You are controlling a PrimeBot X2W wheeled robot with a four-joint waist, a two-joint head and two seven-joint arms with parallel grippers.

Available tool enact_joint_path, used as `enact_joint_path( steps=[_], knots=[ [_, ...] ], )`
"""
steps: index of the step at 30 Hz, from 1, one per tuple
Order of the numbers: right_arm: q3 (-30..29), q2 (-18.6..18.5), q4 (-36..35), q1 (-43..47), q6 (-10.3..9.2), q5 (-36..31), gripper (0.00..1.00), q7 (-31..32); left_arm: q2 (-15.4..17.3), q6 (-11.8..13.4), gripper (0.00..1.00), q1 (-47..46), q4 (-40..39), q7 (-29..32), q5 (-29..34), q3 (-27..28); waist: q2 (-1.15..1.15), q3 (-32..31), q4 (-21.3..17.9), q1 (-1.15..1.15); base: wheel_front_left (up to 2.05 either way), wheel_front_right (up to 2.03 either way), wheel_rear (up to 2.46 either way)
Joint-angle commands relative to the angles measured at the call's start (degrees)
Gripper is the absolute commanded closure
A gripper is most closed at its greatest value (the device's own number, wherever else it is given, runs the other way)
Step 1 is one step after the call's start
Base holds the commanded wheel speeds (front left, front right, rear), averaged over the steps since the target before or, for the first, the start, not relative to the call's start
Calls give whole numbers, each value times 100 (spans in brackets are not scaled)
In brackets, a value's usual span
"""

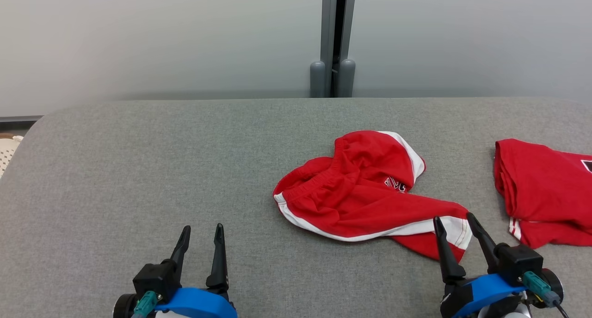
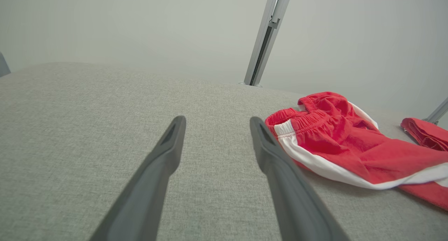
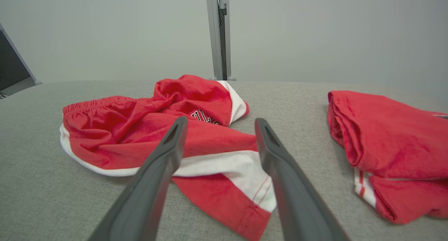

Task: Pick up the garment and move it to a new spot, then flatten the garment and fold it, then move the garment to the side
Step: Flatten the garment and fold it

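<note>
Grey woven cloth covers the bench (image 1: 138, 170), corners rounded, far edge set against a pale panel wall with a grey upright post (image 1: 334, 40) behind its middle. Item one: garment (image 1: 360, 193), a pair of red shorts with white side bands and an elastic waistband, lying crumpled and unfolded right of the bench's middle; waistband turned toward the left edge, one leg trailing toward the near right, part of a printed white emblem showing in a fold. Item two: second red garment (image 1: 541, 193), folded into a thick pad with a red-and-white striped hem, at the right edge, well apart from the shorts with bare grey cloth between. Item three: left pincer (image 1: 202, 227), two dark fingers spread apart, nothing between them, over bare cloth toward the near left, just beside the waistband end in the left wrist view. Item four: right pincer (image 1: 453, 217), fingers likewise spread apart and empty, tips over the white-banded leg hem nearest the near edge; contact with the fabric cannot be told. Item five: pale perforated object (image 1: 7, 154), beyond the left edge, partly seen.
</note>
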Motion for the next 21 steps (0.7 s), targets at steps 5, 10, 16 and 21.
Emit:
enact_joint_path(
  steps=[5, 10, 16, 21],
  knots=[
    [12, -1, 17, -88, -2, 36, 0, -25, -8, 29, 0, -75, 19, -15, -19, -10, 0, 14, 14, 0, 0, 0, 0],
    [5, -1, 21, -95, -2, 32, 0, -28, -2, 38, 0, -94, 29, -15, -22, -20, 0, 35, 23, 0, 0, 0, 0],
    [-12, -1, -40, -172, -2, 35, 0, -30, 77, 23, 0, -173, 47, -10, 45, -71, 0, 176, 25, 0, 0, 0, 0],
    [-15, -1, -103, -226, -2, 47, 0, -30, 212, -173, 0, -516, 60, 118, 156, -243, 0, 349, 7, 0, 0, 0, 0]
  ],
)
